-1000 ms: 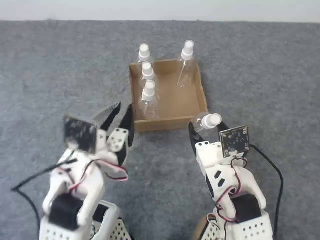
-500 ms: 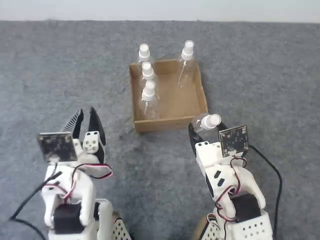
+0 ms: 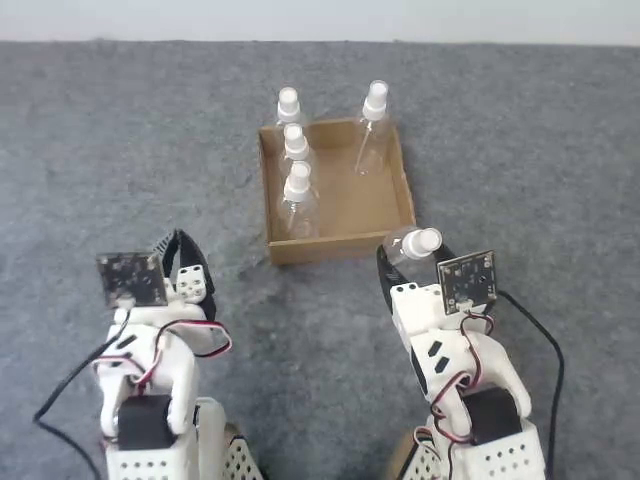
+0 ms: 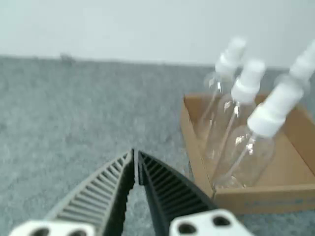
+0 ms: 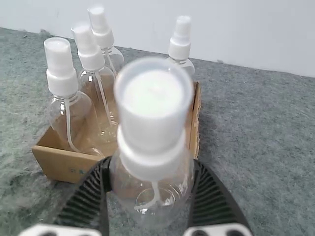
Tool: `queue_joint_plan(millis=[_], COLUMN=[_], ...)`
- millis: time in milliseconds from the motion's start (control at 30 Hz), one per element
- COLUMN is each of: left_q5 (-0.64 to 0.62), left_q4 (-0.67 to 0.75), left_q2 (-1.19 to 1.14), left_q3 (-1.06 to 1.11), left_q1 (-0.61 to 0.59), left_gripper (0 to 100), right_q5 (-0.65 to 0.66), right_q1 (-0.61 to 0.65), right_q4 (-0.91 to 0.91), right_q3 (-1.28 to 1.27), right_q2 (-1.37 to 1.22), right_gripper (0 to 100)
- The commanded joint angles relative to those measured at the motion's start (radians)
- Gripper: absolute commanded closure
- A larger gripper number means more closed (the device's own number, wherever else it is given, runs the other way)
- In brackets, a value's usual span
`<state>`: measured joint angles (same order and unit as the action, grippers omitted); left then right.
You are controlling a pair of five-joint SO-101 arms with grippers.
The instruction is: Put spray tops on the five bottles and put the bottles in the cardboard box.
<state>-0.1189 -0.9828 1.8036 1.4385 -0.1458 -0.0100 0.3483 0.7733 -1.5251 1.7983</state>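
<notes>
The cardboard box (image 3: pixel 340 243) lies open at the table's middle. Three clear bottles with white spray tops (image 3: pixel 298 186) stand upright along its left side and one more (image 3: pixel 372 125) in its far right corner. Just in front of the box's near right corner, my right gripper (image 3: pixel 413 258) is shut on a fifth bottle (image 3: pixel 418 241) with its top on; the right wrist view has that bottle (image 5: pixel 152 123) between the black fingers (image 5: pixel 86 201). My left gripper (image 3: pixel 178 246) is shut and empty, left of the box; its tips (image 4: pixel 136 156) meet over the carpet.
Grey carpet (image 3: pixel 120 140) covers the table, with a pale wall along the far edge. Both arm bases stand at the near edge. The box's right half (image 3: pixel 370 200) has bare floor between the bottles.
My left gripper has drawn back from the box's near left corner toward its base and has gone from open to shut. The right arm and its bottle have stayed put.
</notes>
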Motion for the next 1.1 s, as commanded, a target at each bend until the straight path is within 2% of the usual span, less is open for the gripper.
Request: queue_joint_plan(millis=[0,233,500,867,1000,1067], left_q5=[0.011,0.011,0.009,0.008,0.008,0.008], left_q4=[-0.002,0.009,0.180,0.150,0.124,0.124], left_q2=[0.020,0.020,0.014,0.012,0.014,0.012], left_q3=[-0.002,0.024,0.248,0.246,0.246,0.246], left_q1=[-0.005,-0.003,-0.005,-0.029,-0.008,0.006], left_gripper=[99,99,99,99,99,99], right_q5=[0.003,0.003,0.005,0.008,0.103,0.110], right_q1=[-0.010,-0.010,-0.005,-0.002,-0.002,-0.002], right_q4=[-0.027,-0.027,-0.061,-0.142,-0.107,-0.076], right_q3=[-0.002,-0.005,0.003,0.005,0.051,0.094], right_q2=[0.018,0.018,0.019,0.019,0.016,0.016], right_gripper=[99.1,99.1,99.1,99.1,99.1,99.1])
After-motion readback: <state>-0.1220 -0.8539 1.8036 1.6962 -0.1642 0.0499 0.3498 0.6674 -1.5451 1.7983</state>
